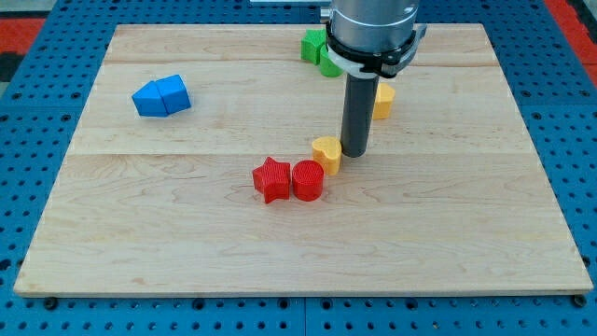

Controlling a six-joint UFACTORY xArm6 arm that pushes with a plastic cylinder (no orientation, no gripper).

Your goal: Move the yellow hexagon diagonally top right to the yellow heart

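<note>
My tip point(354, 151) is down on the wooden board point(187, 233), touching or just beside the right edge of the yellow heart point(326, 152); can't tell if there's real contact. No jaws on this rig, just a bare rod, so nothing to open, close or grasp. Yellow hexagon point(383, 99) sits up and to the view's right of my tip, just behind the rod and partly hidden by it. Red cylinder point(307, 180) is down-left of my tip, touching the heart's lower-left side. Red star point(271, 179) is pressed against the cylinder's left. Green blocks point(317, 49), shapes unclear, are up-left of my tip, partly behind the arm body. Blue block point(160, 96) is far off to the view's left, well apart.
</note>
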